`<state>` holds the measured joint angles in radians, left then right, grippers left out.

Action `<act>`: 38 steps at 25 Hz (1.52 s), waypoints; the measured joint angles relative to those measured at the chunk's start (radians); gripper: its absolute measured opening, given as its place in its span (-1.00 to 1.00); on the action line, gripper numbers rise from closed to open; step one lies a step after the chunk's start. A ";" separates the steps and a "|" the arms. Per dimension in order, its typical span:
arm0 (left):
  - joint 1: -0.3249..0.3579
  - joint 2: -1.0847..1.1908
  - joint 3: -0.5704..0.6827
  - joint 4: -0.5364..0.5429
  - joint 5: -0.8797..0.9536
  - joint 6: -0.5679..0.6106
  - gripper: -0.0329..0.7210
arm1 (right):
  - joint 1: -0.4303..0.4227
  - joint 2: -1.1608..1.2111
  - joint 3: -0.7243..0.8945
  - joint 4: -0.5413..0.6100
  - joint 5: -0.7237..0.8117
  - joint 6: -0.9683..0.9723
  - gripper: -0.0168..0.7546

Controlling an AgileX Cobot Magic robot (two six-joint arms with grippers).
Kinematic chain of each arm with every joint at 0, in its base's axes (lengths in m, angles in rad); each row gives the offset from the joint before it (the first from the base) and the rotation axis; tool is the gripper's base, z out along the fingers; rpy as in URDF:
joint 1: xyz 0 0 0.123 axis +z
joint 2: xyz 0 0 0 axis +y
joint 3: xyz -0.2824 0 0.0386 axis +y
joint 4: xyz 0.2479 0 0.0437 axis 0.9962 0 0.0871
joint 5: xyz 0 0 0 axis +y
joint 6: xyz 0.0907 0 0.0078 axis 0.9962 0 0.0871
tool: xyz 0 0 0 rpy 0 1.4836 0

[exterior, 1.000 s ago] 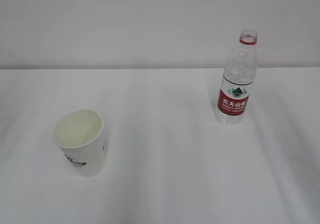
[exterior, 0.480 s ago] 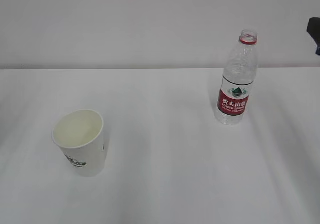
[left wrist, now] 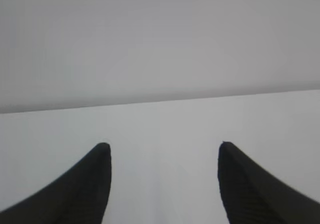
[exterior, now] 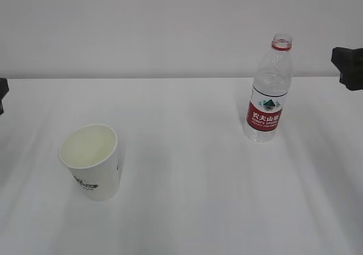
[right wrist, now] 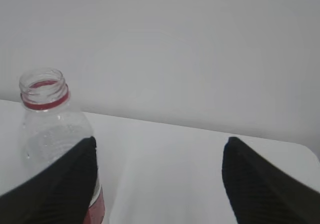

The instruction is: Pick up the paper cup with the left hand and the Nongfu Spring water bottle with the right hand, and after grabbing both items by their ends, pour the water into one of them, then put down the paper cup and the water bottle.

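Far left edge of the exterior view: just a sliver of the left hand [exterior: 2, 94], black, poking in above the white table [exterior: 187, 198]. Wrist view there shows its 2 fingers [left wrist: 80, 189] spread wide with only bare tabletop between them, gripping nothing. A bit further right, the paper cup [exterior: 91, 161] standing upright near the front-left of the table, open mouth up, cream inside, dark print low on its side, well apart from that hand. Right of center and further back, the Nongfu Spring water bottle [exterior: 269, 90] standing upright, cap off, red neck ring, red label facing out. At the far right edge, the right hand [exterior: 349, 66] hanging up around bottle-shoulder height, not touching it. From its wrist cam, fingers [right wrist: 260, 189] also spread wide and empty, with the bottle's neck showing just behind the left one.
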<state>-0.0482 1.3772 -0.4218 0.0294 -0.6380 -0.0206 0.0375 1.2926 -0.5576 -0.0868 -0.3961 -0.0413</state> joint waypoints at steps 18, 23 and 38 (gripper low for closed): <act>-0.102 0.202 0.278 0.000 -0.459 0.000 0.38 | 0.000 0.094 0.286 -0.088 -0.379 0.097 0.57; -0.102 0.233 0.376 0.004 -0.496 0.000 0.38 | 0.000 0.105 0.360 -0.105 -0.460 0.104 0.57; -0.104 0.235 0.414 0.247 -0.503 -0.038 0.37 | 0.000 0.105 0.534 -0.129 -0.675 0.108 0.57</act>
<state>-0.1518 1.6124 -0.0078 0.2761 -1.1413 -0.0585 0.0375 1.3978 -0.0234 -0.2156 -1.0710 0.0671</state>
